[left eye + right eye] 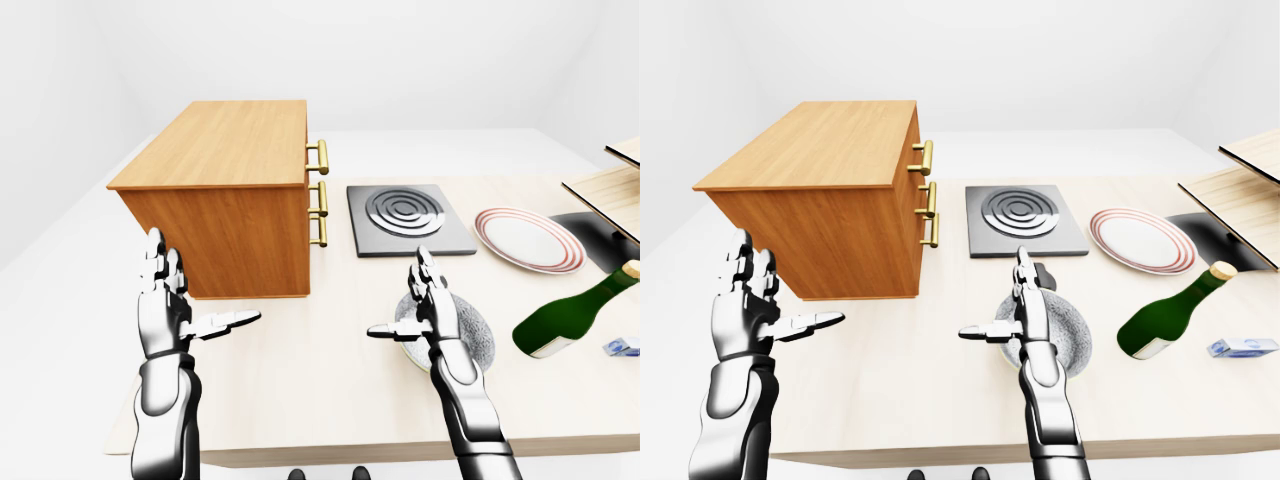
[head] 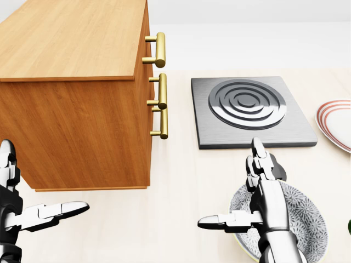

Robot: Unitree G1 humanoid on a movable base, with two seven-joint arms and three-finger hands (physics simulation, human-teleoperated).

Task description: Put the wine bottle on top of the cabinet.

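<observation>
Plain white walls (image 1: 420, 60) close the room, meeting in soft corners near the top of the eye views, under even, shadowless light. A pale floor (image 1: 60, 260) shows left of a light wooden surface (image 1: 330, 390). At the right edge, wooden shelf boards (image 1: 1240, 190) reach in above a dark panel (image 1: 1225, 235).
</observation>
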